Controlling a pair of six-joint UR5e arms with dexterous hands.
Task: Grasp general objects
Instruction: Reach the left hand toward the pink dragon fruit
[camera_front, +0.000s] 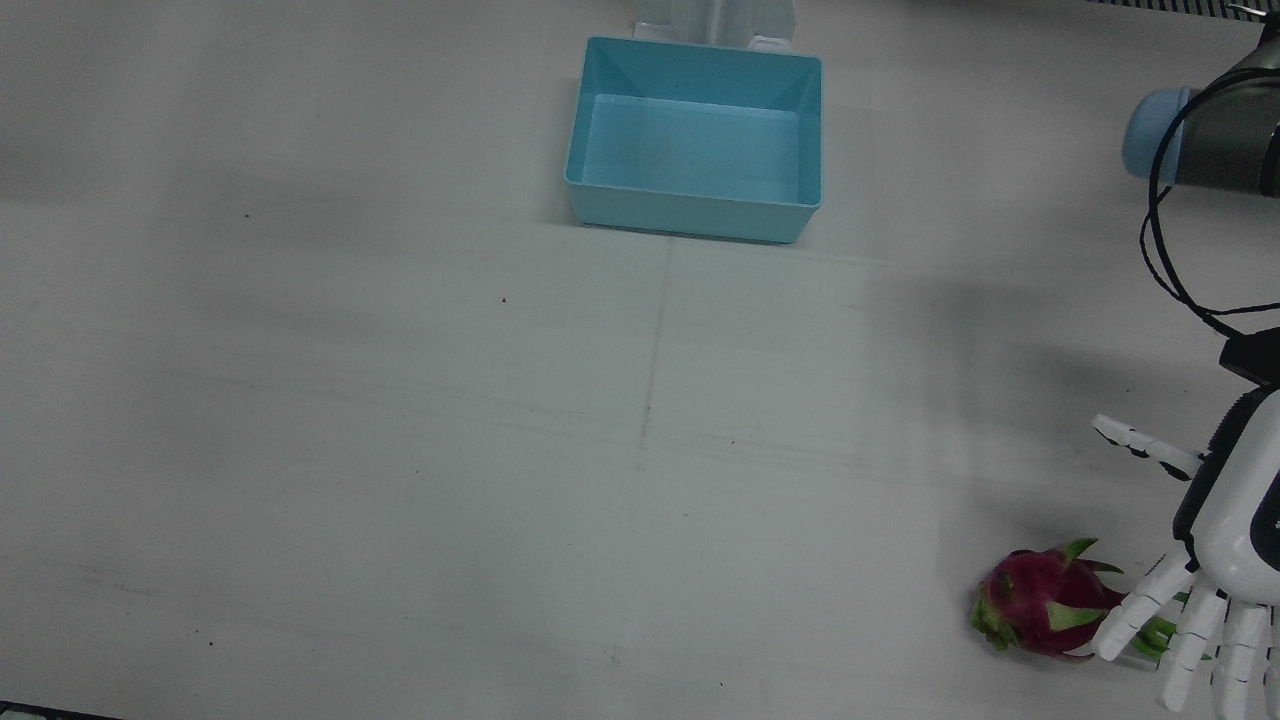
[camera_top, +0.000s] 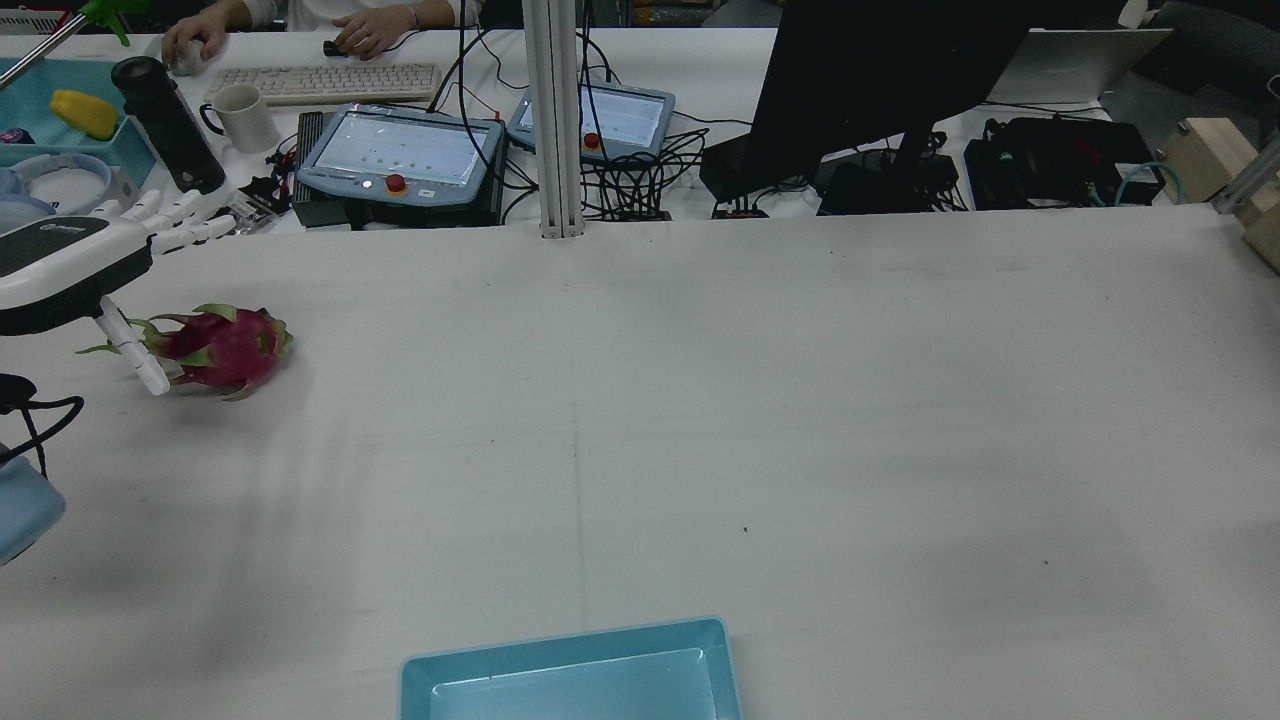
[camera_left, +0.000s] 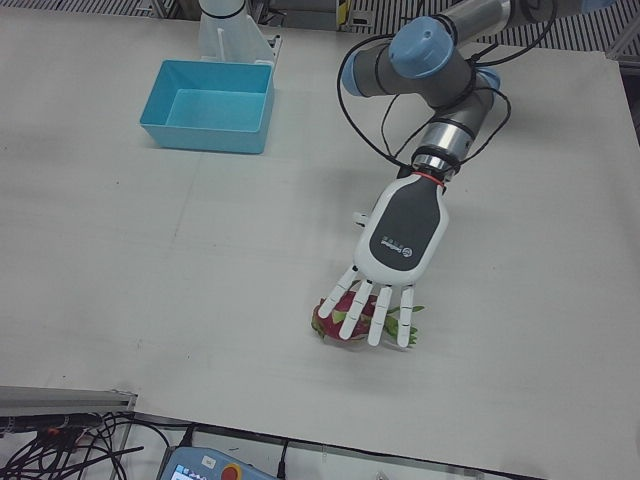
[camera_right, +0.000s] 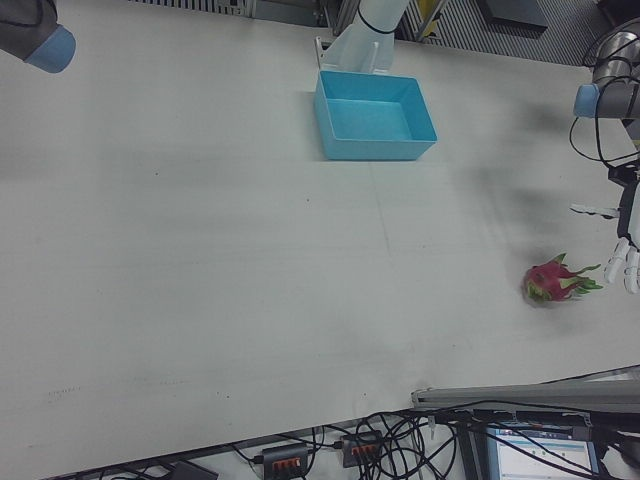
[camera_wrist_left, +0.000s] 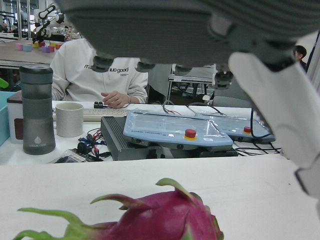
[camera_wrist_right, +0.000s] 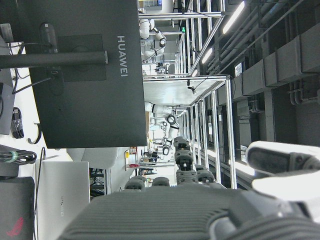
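- Left hand (camera_left: 385, 285) spread flat and palm-down above the dragon fruit (camera_left: 345, 318), fingers (camera_left: 352, 315) splayed wide and holding nothing
- Dragon fruit (camera_front: 1040, 602) lying on its side on the white table (camera_front: 400, 450), well apart from the blue bin (camera_front: 695, 140), toward the operators' edge on the robot's left half
- In the rear view, thumb reaching down just beside the fruit's (camera_top: 222, 345) stem end, perhaps touching it; contact not clear
- In the left hand view, fruit (camera_wrist_left: 150, 217) directly beneath the palm, red body ahead and green leaf tips trailing off to that view's left
- Long axis running roughly across the finger line in the left-front view, with the leafy end tucked under the hand (camera_top: 70, 265) and the rounded body poking out toward the bin's side of the table
- Right hand (camera_wrist_right: 200, 210) far from the fruit, seen only by its own camera, raised and facing the monitor; fingers too little shown to judge how far open
- Left hand clearly the nearer one, so likely the one to grasp: lower onto the fruit, then curl fingers around its width rather than its length
- Risk judged: rounded body rolling away toward the bin if the thumb nudges it first
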